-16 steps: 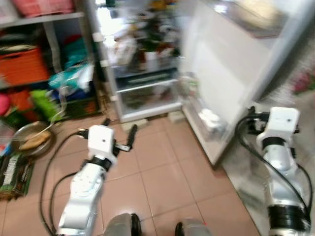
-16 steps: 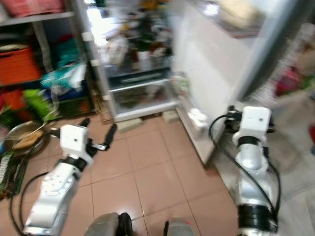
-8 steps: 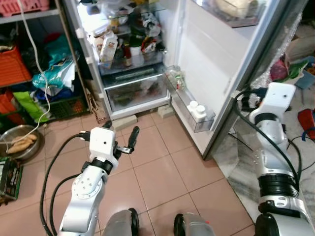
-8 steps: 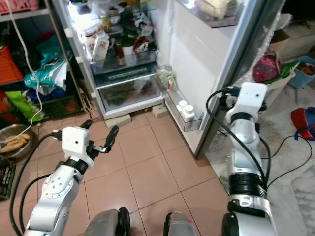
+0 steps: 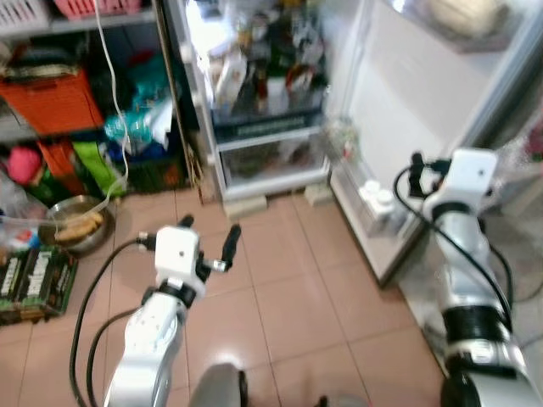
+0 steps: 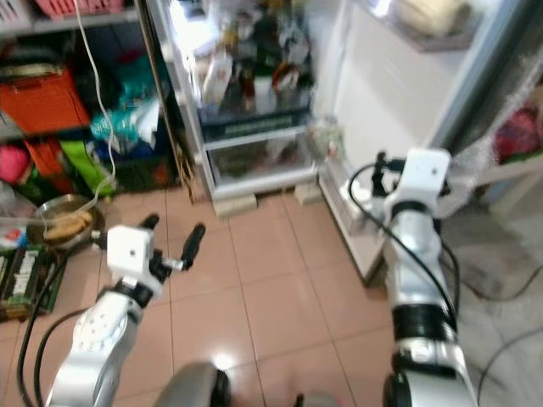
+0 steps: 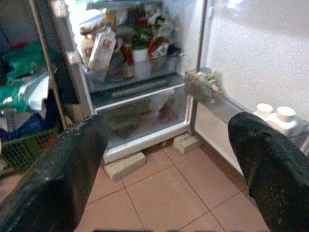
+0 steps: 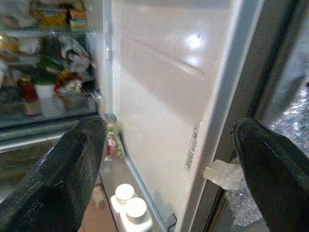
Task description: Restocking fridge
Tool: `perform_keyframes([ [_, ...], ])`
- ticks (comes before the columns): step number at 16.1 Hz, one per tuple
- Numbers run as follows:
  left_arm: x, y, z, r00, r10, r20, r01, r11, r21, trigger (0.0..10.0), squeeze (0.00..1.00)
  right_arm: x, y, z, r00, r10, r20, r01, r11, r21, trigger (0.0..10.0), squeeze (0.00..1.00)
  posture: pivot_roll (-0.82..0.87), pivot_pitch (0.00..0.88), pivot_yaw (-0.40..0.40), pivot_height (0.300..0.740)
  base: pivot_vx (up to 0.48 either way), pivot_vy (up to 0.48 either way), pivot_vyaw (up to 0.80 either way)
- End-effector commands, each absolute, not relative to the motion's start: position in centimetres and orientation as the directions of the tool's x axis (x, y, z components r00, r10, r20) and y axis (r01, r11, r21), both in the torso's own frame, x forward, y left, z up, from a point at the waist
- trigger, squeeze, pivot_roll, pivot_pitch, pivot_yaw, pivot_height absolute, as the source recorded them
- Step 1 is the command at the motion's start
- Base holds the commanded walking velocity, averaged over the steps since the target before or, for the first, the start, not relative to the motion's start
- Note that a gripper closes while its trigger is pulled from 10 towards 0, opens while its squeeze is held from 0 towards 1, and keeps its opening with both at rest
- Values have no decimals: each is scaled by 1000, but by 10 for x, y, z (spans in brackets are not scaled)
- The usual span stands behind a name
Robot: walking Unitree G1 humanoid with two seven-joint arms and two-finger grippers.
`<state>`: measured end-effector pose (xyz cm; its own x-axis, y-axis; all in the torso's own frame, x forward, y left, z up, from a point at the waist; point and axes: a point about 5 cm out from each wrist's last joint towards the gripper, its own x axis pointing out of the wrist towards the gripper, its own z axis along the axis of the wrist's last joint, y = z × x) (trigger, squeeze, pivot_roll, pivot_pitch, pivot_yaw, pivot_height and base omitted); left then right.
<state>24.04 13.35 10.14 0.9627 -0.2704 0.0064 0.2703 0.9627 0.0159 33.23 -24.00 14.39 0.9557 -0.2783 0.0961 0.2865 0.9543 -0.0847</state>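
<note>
Terracotta floor tiles (image 5: pixel 288 288) lay underfoot, and ahead stood the open white fridge (image 5: pixel 271 102), its shelves crammed with packets and bottles. Its tall white door (image 5: pixel 424 110) swung out on the far right, with two white-capped bottles (image 5: pixel 377 197) in the low door rack. My left gripper (image 5: pixel 208 242) hung over the tiles, fingers spread wide, empty. My right gripper (image 8: pixel 169 159), also wide and empty, faced the door's edge. A metal bowl (image 5: pixel 78 227) sat far left.

head stereo pair: high, angled down at open fridge (image 5: pixel 263 102) and tiled floor (image 5: pixel 288 288). wrist views: closer, both sharing its door (image 8: pixel 159 96) shelf.
</note>
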Motion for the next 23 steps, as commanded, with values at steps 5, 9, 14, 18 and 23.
perform_keyframes([
  [5,241,135,101,966,-260,1,260,965,16,10000,0,332,-242,149,948,-290,127,305,945,-120,10000,0,71,137,1,740,258,0,0],
  [9,240,136,100,968,-251,-12,252,968,21,10000,0,331,-245,149,942,-309,131,324,939,-118,10000,0,76,137,0,740,0,0,0],
  [14,240,136,99,967,-254,-18,255,967,24,10000,0,348,-244,162,941,-301,152,317,944,-92,10000,0,85,135,2,740,0,0,0],
  [18,240,136,99,967,-255,-20,255,966,30,10000,0,362,-244,172,926,-345,155,364,924,-117,10000,0,96,135,-1,740,0,0,0],
  [23,238,136,98,968,-249,-29,250,968,33,10000,0,386,-215,177,944,-315,100,320,946,-39,10000,0,102,141,-2,740,0,0,0],
])
